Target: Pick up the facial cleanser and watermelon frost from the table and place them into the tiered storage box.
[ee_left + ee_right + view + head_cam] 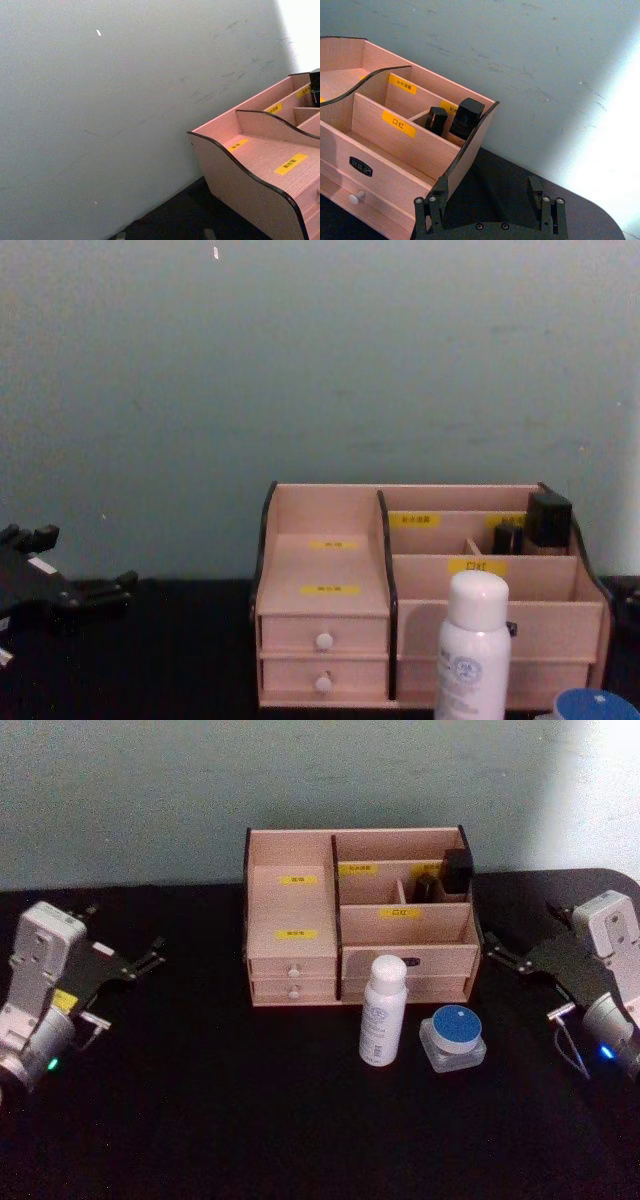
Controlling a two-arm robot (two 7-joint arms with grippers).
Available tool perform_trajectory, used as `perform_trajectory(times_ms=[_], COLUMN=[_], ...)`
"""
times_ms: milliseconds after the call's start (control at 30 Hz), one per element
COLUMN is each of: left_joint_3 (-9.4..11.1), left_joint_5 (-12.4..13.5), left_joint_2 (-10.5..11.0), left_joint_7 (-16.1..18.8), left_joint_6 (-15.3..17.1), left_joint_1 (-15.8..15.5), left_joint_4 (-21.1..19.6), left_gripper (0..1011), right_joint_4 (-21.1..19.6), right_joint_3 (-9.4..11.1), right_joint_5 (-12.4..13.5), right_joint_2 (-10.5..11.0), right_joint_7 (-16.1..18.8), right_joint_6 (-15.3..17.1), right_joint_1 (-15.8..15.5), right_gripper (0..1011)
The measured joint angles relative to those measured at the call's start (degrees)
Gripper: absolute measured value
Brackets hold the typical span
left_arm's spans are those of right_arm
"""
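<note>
facial cleanser [384, 1010], slim white cylinder; watermelon frost [453, 1038], squat clear jar

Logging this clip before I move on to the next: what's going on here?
Nothing is being handled yet. The facial cleanser stands upright on the black table just in front of the tiered storage box, with the watermelon frost beside it on the robot's right. The left gripper and the right gripper are open and empty, out to either side of the box, away from both items.
</note>
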Motion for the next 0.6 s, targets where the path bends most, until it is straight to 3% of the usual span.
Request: perform_trajectory(times_ms=[300,600], left_joint_3=[0.0,0.0], left_joint_5=[0.0,0.0], left_joint_2=[0.0,0.0], left_joint_7=[0.0,0.0], left_joint_6=[0.0,0.0], left_joint_1=[0.0,0.0], left_joint_4=[0.0,0.0], left_gripper=[1001,1001], right_joint_4=[0.0,-3.0], right_joint_3=[0.5,3.4], right_joint_5=[0.0,2.8], right_joint_2=[0.0,2.2], right_joint_7=[0.2,5.2], right_joint_6=[-0.5,-3.1], right_joint_1=[-0.2,-3.1], right_gripper=[1002,1003])
